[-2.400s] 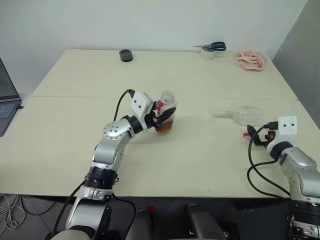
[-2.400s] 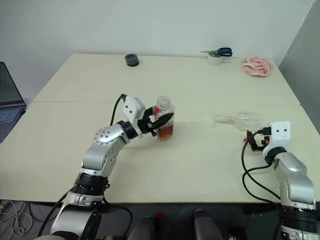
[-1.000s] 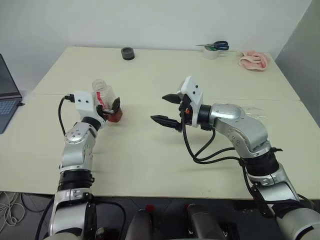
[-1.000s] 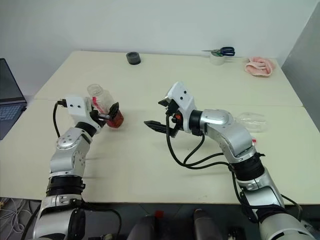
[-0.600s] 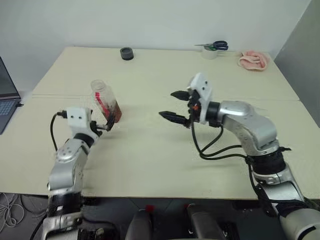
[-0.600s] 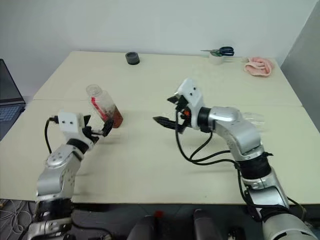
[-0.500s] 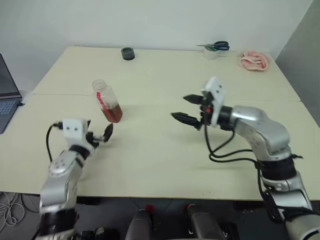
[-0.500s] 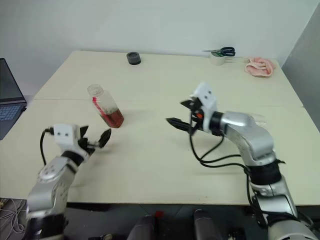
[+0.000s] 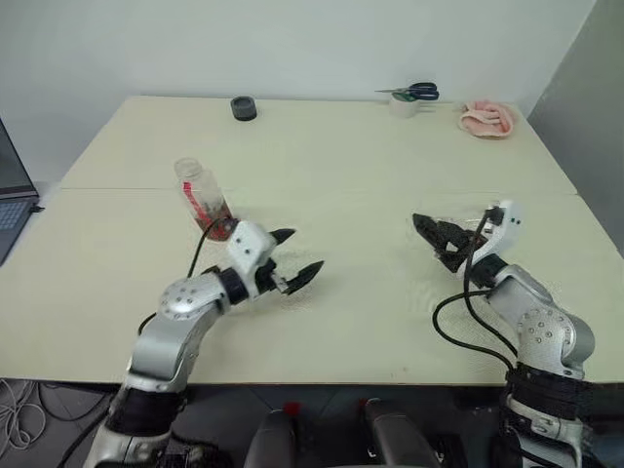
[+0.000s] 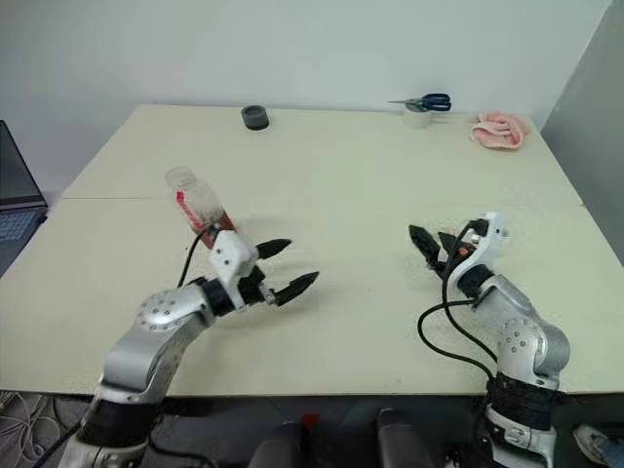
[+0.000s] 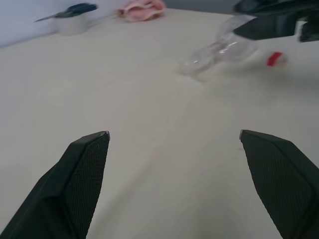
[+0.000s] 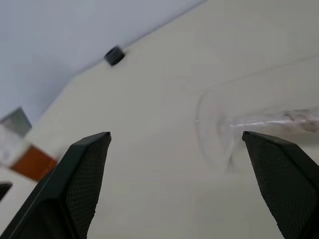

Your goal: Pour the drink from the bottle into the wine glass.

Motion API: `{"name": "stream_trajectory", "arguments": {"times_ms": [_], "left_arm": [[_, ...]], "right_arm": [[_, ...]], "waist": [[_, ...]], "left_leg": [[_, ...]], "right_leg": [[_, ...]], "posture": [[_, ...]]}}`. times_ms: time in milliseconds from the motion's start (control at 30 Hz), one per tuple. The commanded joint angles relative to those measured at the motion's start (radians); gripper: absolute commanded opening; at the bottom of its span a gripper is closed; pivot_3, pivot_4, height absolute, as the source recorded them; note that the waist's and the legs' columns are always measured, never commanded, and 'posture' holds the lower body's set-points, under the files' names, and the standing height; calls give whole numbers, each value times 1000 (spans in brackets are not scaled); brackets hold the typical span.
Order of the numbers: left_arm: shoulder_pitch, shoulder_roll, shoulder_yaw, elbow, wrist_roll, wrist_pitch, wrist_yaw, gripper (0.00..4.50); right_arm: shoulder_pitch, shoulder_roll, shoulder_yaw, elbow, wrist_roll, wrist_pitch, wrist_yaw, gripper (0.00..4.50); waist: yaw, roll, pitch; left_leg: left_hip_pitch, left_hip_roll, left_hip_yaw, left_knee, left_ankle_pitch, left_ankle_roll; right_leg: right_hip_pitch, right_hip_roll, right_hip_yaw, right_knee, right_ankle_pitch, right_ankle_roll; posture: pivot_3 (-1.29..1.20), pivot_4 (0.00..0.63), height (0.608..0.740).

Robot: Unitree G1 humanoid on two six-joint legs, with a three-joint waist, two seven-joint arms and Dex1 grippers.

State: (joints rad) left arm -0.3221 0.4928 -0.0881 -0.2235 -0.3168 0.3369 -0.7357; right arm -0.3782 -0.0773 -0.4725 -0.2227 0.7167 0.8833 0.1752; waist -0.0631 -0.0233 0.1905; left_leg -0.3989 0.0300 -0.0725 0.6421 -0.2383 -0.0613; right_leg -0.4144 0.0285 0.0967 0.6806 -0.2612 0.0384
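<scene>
The left gripper (image 9: 297,263) holds its jaws spread wide and empty above the counter (image 9: 331,166), level and aimed toward the right arm. The right gripper (image 9: 436,241) also has its jaws wide with nothing between them.

The bottle (image 9: 204,198) serves as the landmark. It stands upright on the counter, free of both grippers, with the drink (image 9: 218,227) pooled reddish at its base and a red strip along its side. The left gripper sits just beside the bottle, nearer the robot and to its right. The right gripper is well apart from it, far across the counter to the right.

The wine glass (image 11: 224,49) lies on its side on the counter, far right of the bottle, close by the right gripper; in the right wrist view its round foot faces the jaws, and a small red cap (image 11: 274,59) lies near it.

A black round object (image 9: 244,107) rests behind the bottle, near the counter's far edge.
</scene>
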Motion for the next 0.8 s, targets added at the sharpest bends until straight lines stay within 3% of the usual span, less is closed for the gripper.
{"name": "stream_trajectory", "arguments": {"times_ms": [33, 167, 500, 800], "left_arm": [[-28, 4, -8, 16, 0, -33, -45, 4481], [-39, 7, -5, 39, -3, -29, -71, 4481], [-16, 0, 3, 16, 4, -23, -52, 4481], [-6, 1, 15, -15, -3, -15, -38, 4481]], "right_arm": [[-35, 49, -56, -3, 117, 11, -89, 4500], [-59, 132, -110, 8, 248, -5, -204, 4500], [-97, 173, -158, 166, 360, -130, -367, 4500], [-214, 151, -171, 397, 342, -333, -326, 4500]], "waist": [[-4, 1, 0], [-10, 1, 0], [-18, 1, 0], [-20, 1, 0]], "left_leg": [[0, 0, 0, 0, 0, 0], [0, 0, 1, 0, 0, 0], [-1, -1, 0, 0, 0, 0], [-1, -1, 1, 0, 0, 0]], "right_leg": [[0, 0, 0, 0, 0, 0], [-1, 0, 1, 0, 0, 0], [-1, -1, 1, -1, 0, 0], [-1, 0, 1, -1, 0, 0]], "posture": [[0, 150, 740], [0, 150, 740], [0, 150, 740], [0, 150, 740]]}}
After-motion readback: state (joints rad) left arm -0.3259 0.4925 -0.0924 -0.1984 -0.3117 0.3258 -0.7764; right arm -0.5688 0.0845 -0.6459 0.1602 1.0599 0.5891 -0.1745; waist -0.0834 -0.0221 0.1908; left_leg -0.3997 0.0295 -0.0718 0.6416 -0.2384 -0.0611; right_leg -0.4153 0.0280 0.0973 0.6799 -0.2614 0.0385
